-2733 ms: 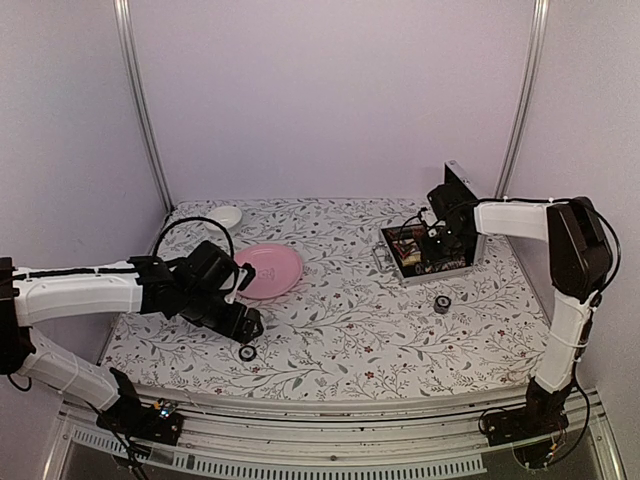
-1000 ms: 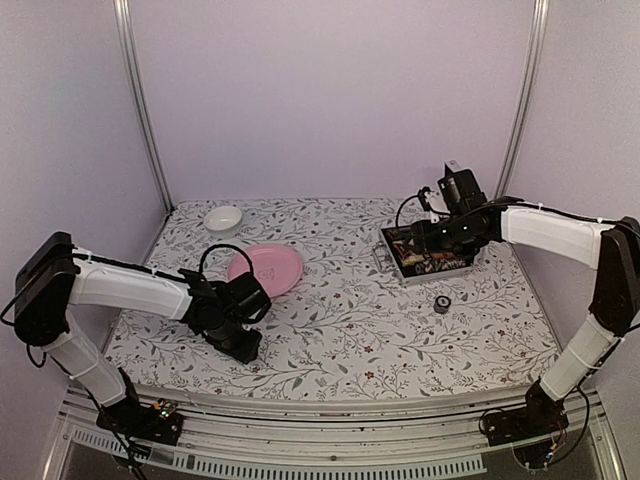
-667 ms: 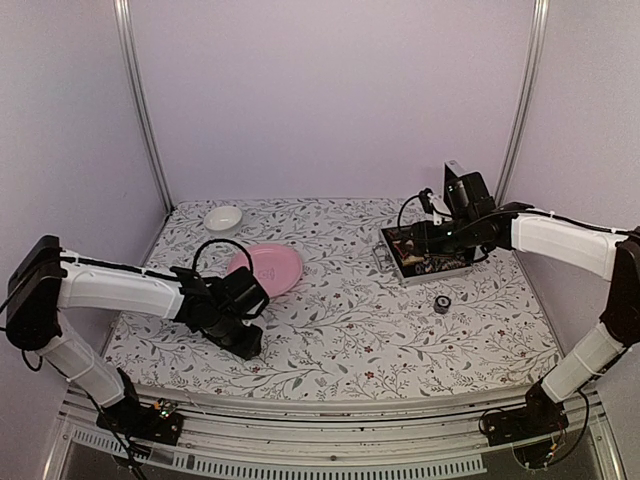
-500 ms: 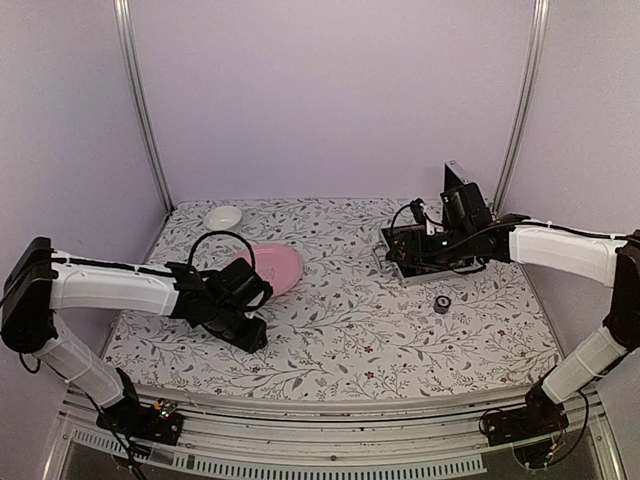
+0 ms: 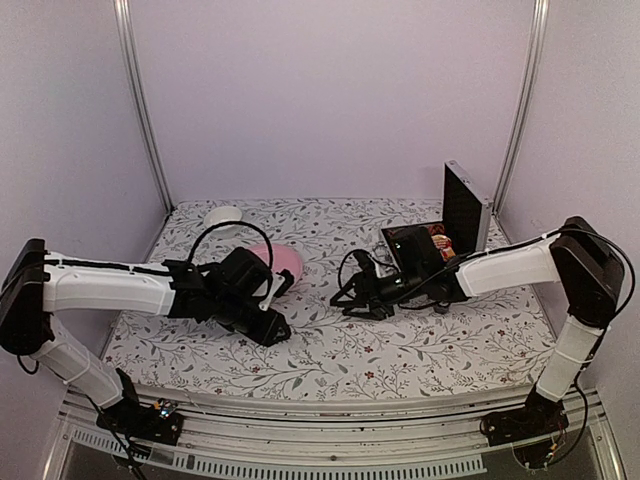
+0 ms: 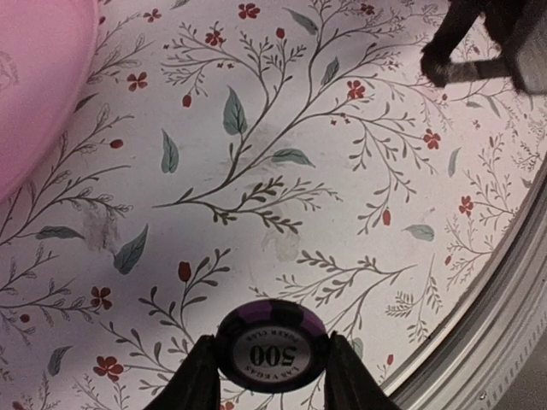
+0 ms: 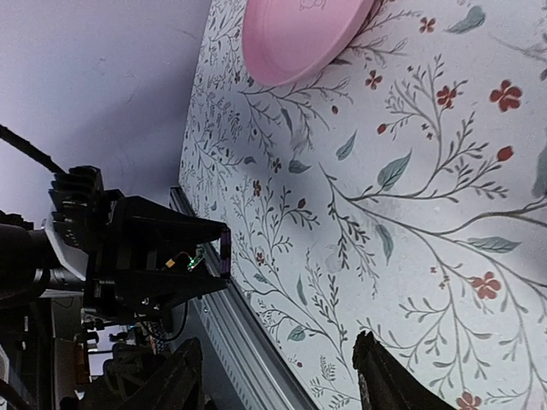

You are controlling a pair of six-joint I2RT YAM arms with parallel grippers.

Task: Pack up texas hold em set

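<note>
Now our left gripper [image 6: 271, 369] pinches the purple poker chip [image 6: 271, 342] by its rim above the table [image 6: 282, 171], well apart from the open case [image 5: 463, 205]. Our right gripper [image 7: 275, 363] stands open and empty. The chip seems light, stiff and slippery, so we grip the rim.

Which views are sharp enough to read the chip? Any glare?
Left wrist: chip crisp, 500 legible, no glare. Right wrist: cloth sharp, its jaws dark and soft at the bottom edge. Top external: even, purplish light, soft shadows.
</note>
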